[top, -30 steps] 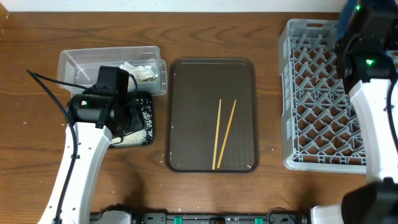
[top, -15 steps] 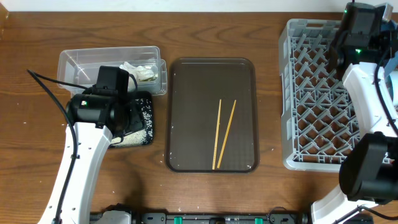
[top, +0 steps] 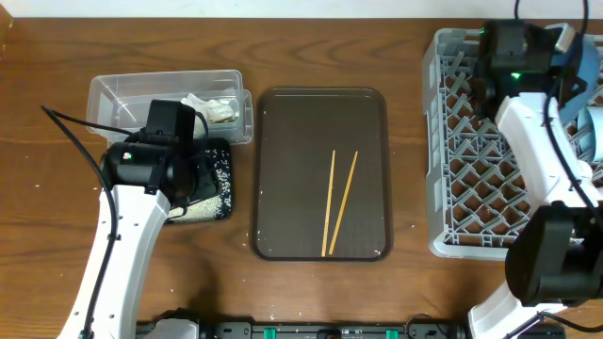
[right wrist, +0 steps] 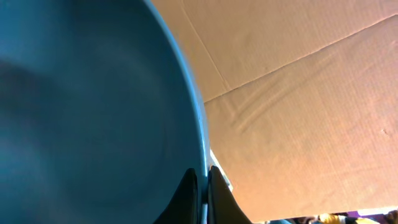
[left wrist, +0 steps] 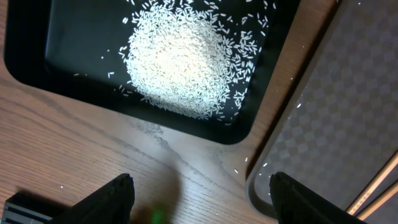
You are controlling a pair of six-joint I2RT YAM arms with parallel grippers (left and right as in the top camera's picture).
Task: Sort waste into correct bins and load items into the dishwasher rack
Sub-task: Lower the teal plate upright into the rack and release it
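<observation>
My left gripper (left wrist: 202, 186) is open and empty, well above bare wood between the black tray (left wrist: 37, 62) and the brown serving tray (left wrist: 348, 93). A heap of rice (left wrist: 183, 62) lies in the black tray (top: 219, 155). The clear tub (top: 122, 94) holds the white tissue (top: 203, 102) and the wrapper (top: 224, 115). Two chopsticks (top: 332, 202) lie on the brown tray (top: 283, 122). My right gripper (right wrist: 203, 177) is shut on the rim of the blue plate (right wrist: 93, 112), held above the grey rack's (top: 471, 169) far right corner (top: 584, 71). A light-blue cup or bowl is in view at the rack's right edge.
The chopstick tips show at the lower right of the left wrist view (left wrist: 373, 199). A brown cardboard surface (right wrist: 298, 93) fills the background of the right wrist view. The rack's pegs stand up across its whole grid.
My right arm has swung leftward over the back of the rack, and the blue plate now shows at the right edge. The left arm has not moved.
</observation>
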